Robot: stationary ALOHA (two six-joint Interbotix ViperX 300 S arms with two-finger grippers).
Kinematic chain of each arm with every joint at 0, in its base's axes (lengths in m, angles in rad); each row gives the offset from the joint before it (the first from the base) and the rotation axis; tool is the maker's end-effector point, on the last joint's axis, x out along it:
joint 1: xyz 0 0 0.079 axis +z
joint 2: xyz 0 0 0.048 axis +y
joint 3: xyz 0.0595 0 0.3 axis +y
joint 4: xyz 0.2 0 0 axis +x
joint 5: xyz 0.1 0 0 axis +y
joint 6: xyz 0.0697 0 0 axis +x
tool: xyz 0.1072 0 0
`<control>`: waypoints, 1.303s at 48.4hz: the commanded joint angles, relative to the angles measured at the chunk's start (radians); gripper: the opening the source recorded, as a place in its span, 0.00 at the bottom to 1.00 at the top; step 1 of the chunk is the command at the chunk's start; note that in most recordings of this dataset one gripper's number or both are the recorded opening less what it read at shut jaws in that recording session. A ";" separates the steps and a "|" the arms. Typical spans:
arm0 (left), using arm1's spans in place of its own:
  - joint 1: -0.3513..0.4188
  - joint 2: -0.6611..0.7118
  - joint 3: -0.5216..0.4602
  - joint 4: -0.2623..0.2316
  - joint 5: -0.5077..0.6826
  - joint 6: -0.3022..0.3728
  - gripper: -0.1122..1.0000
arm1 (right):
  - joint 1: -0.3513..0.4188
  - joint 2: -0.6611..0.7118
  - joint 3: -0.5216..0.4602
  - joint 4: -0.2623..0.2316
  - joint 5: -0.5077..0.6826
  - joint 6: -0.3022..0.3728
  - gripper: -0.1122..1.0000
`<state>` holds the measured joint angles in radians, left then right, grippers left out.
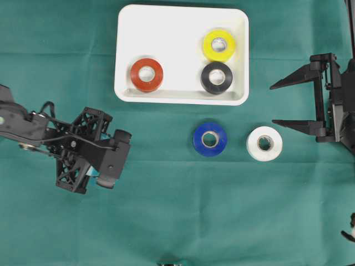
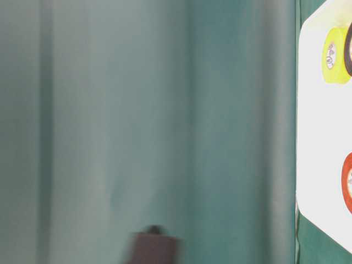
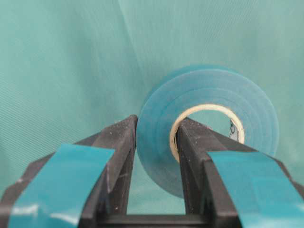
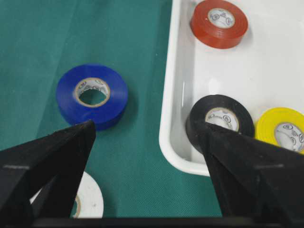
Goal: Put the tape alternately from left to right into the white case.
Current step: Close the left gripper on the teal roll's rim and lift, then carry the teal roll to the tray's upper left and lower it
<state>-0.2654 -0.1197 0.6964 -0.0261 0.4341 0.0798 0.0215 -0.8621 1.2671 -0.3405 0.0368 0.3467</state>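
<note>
Over green cloth, left pincer (image 3: pixel 156 156) clamping teal roll (image 3: pixel 209 123)

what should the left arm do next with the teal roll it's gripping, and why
Probably lift and carry it toward the white case. The left pincer is shut on the teal roll, one finger through its core, and the case holds just three rolls, with bare floor near the red roll.

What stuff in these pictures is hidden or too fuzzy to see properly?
- Teal tape: in the overhead view the left gripper covers nearly all of it.
- White tape: in the right wrist view, a finger of the right gripper and the bottom edge hide most of it.
- Dark thing: table-level view, too blurred to name.
- Red tape: table-level view, cut off by the edge.
</note>
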 commanded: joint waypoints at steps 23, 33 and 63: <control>0.063 -0.092 -0.017 0.000 0.106 0.000 0.30 | 0.000 -0.002 -0.018 0.000 -0.009 0.000 0.63; 0.173 -0.120 0.005 0.003 0.117 0.003 0.30 | 0.002 -0.002 -0.018 0.000 -0.009 0.000 0.63; 0.617 -0.163 0.067 0.003 0.109 0.008 0.30 | 0.002 -0.002 -0.017 0.000 -0.009 0.000 0.63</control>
<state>0.3037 -0.2623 0.7762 -0.0230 0.5522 0.0890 0.0215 -0.8636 1.2671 -0.3405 0.0368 0.3467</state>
